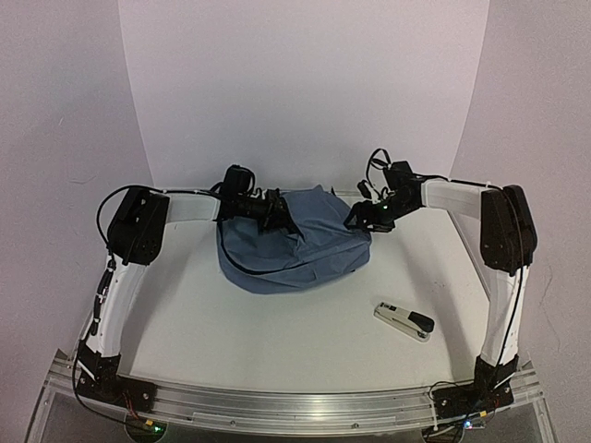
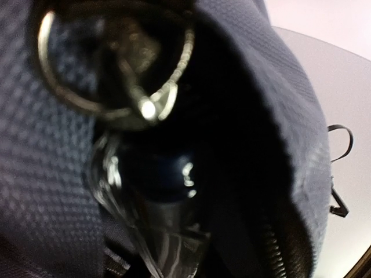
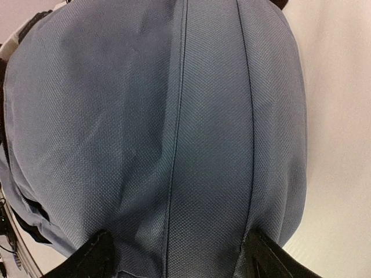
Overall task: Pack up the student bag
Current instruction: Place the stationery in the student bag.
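Top external: bag (image 1: 295, 247) centre frame; stapler (image 1: 404, 320) lower right; right gripper (image 1: 356, 220) spread wide against bag; left gripper (image 1: 277, 218) at bag mouth, opening indeterminable.

The overhead camera is looking down and forward from above and behind the two arms (image 1: 125, 277), taking in the whole white surface (image 1: 277, 341) from far off. The left wrist camera is sitting so close inside the blue bag (image 1: 295, 245) that it is showing blurred fabric, a dark opening and, at its right edge, a slice of the surface. The right wrist camera is facing the bag's outer side at close range, with the tips of the right gripper (image 3: 179, 260) showing along its lower edge. All three views are sharing the bag.
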Action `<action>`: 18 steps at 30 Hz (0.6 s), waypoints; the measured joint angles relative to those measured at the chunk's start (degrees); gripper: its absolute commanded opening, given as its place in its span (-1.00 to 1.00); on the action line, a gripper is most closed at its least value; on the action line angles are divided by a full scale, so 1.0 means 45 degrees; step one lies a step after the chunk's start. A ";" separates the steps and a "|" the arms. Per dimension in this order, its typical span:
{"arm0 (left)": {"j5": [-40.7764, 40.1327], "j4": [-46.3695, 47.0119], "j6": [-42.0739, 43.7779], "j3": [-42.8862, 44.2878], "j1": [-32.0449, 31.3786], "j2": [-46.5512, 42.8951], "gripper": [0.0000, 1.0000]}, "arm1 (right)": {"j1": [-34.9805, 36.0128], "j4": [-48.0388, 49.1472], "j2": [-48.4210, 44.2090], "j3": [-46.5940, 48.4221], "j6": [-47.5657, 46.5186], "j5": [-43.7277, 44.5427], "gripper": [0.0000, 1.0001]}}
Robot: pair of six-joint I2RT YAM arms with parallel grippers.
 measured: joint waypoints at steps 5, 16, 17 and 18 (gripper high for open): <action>0.0065 -0.0457 0.0604 -0.1438 0.0239 -0.0798 -0.05 | -0.0056 -0.0381 0.0000 0.0371 -0.0113 -0.0053 0.70; -0.0690 -0.3098 0.2406 -0.1696 0.0706 -0.2199 -0.59 | -0.0056 -0.0922 -0.0018 0.1097 -0.0343 0.0142 0.71; -0.0690 -0.3086 0.2420 -0.1549 0.0702 -0.2122 -0.63 | -0.0056 -0.0951 -0.0017 0.1154 -0.0362 0.0144 0.71; -0.0690 -0.3077 0.2390 -0.1397 0.0697 -0.2035 -0.67 | -0.0056 -0.0974 -0.0019 0.1211 -0.0377 0.0147 0.71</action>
